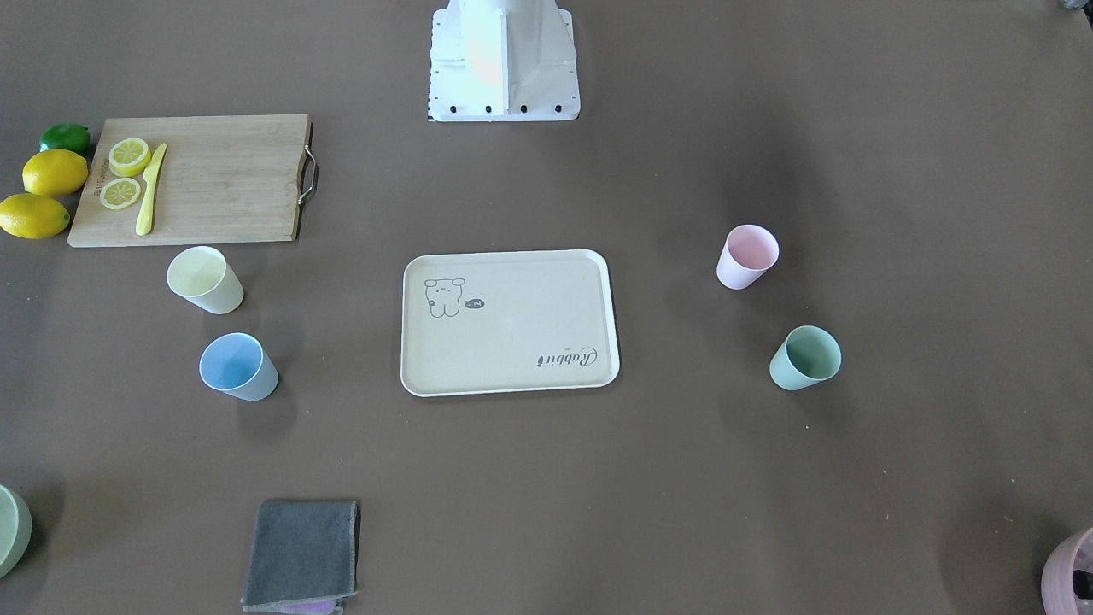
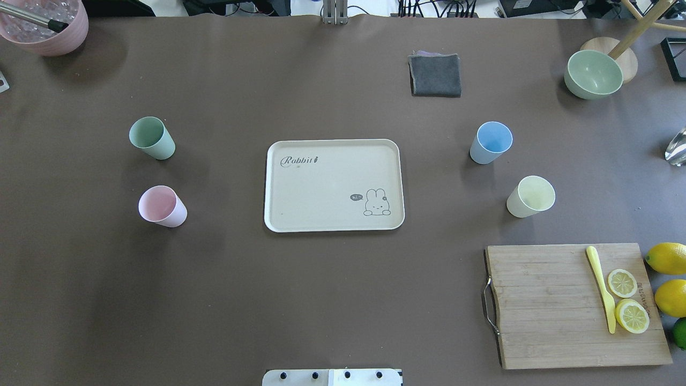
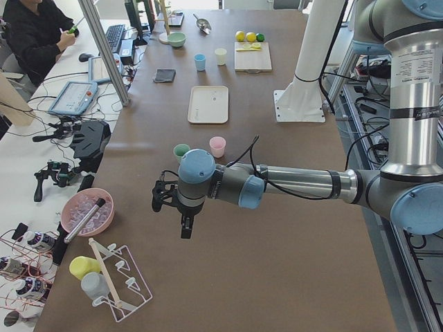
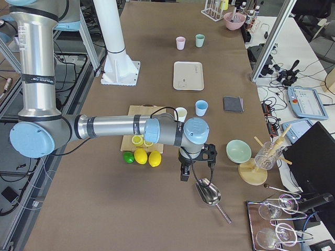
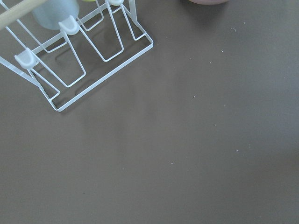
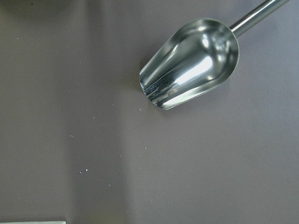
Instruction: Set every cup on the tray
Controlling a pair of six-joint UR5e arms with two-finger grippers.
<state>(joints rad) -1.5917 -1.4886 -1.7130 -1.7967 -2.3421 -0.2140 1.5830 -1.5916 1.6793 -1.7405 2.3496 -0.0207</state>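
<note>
The cream tray (image 2: pixel 321 187) lies mid-table with nothing on it; it also shows in the front view (image 1: pixel 504 329). On the brown table stand the mint green cup (image 2: pixel 151 138) and the pink cup (image 2: pixel 162 206) to the tray's left, and the light blue cup (image 2: pixel 490 142) and the pale yellow cup (image 2: pixel 530 197) to its right. All four are upright. My left gripper (image 3: pixel 184 225) hangs over the table's left part. My right gripper (image 4: pixel 184 172) hangs over the right part near the lemons. Both show only in the side views, so I cannot tell whether they are open or shut.
A wooden cutting board (image 2: pixel 552 311) with lemon slices and a yellow knife lies at the near right, with lemons (image 2: pixel 667 258) beside it. A grey cloth (image 2: pixel 435 75), a pale green bowl (image 2: pixel 593 74) and a mauve pot (image 2: pixel 45 27) stand at the back. A steel scoop (image 6: pixel 191 63) lies under the right wrist, a wire rack (image 5: pixel 79 60) under the left.
</note>
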